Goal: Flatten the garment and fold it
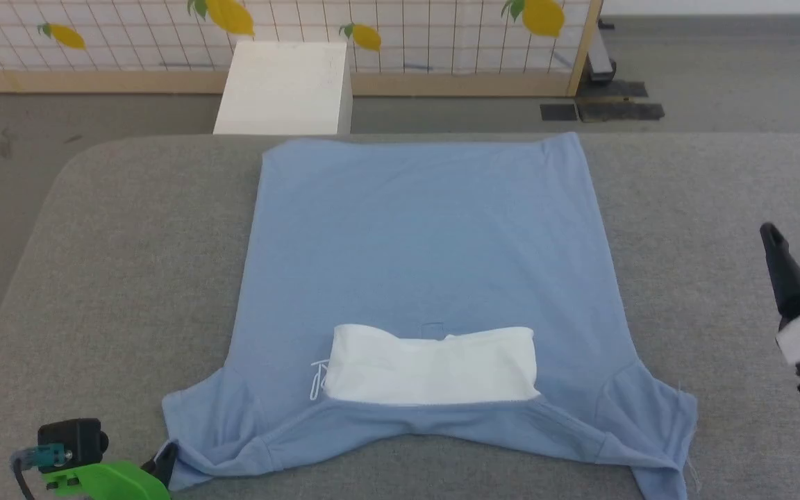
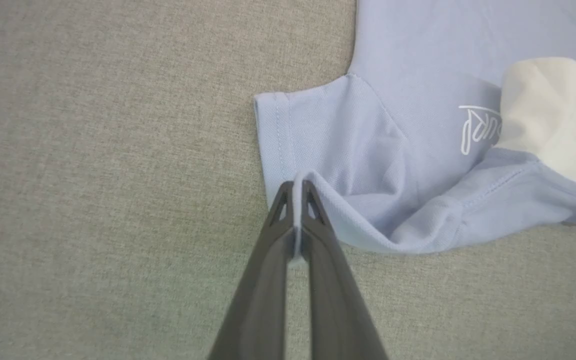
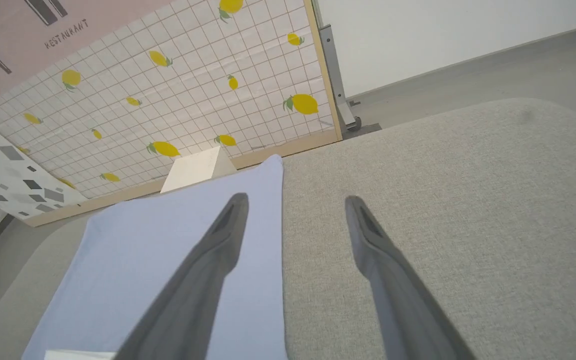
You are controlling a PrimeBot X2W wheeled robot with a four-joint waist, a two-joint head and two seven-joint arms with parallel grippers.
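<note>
Blue garment [image 1: 428, 243], hem inside left tool [image 2: 296, 187]

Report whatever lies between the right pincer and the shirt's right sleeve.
Nothing visible does. The right pincer stands open beside the garment, with bare grey cushion between it and the right sleeve. The left pincer is shut on the other sleeve's hem.
</note>
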